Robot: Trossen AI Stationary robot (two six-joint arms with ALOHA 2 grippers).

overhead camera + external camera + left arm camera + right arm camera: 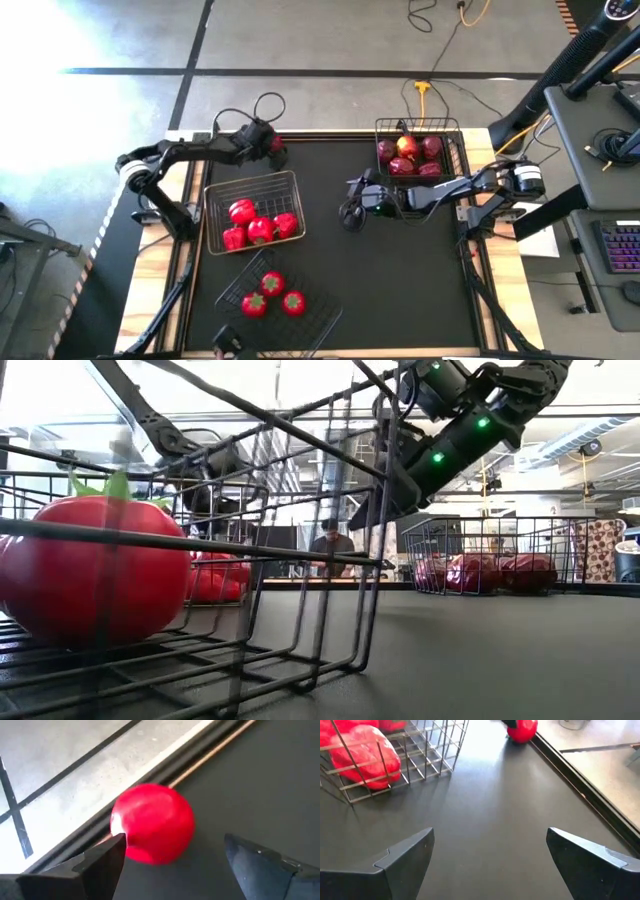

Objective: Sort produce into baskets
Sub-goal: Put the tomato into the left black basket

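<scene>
Worktop [400, 280] carries three baskets: peppers [258, 224] in the middle one [212, 200], tomatoes [272, 294] nearest, apples [408, 155] farthest. Right gripper [352, 215] hovers mid-mat, jaws wide, empty. Left gripper [272, 150] jaws open astride a loose red fruit [152, 822] at the far edge.

I find no text, label, brand, number or sign that I can read in any of my four views.
</scene>
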